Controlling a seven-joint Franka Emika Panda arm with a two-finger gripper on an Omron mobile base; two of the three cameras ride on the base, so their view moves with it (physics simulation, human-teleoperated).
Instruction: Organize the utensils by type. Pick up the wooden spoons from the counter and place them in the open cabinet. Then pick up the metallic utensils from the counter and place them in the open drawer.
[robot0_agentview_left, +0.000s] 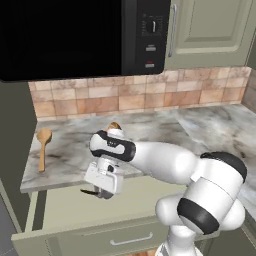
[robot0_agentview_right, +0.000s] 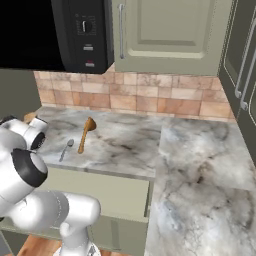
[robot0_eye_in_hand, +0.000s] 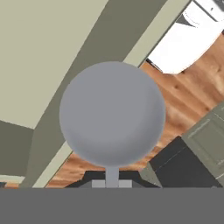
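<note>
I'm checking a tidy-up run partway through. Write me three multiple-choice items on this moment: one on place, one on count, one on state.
1. Where is the gripper?
A. At the microwave
B. In front of the open drawer, below the counter's edge
C. On the counter by the tiles

2. How many wooden spoons lie on the counter?
A. None
B. Two
C. Four

3. What is the gripper doing?
A. Open, empty
B. Shut on a wooden spoon
C. Shut on a grey spoon

Answers:
1 B: in the left base view the gripper hangs before the drawer, under the counter.
2 B: one wooden spoon lies at the left, another peeks out behind the arm.
3 C: in the hand view the grey spoon rises on its thin neck from between the finger tips.
</note>
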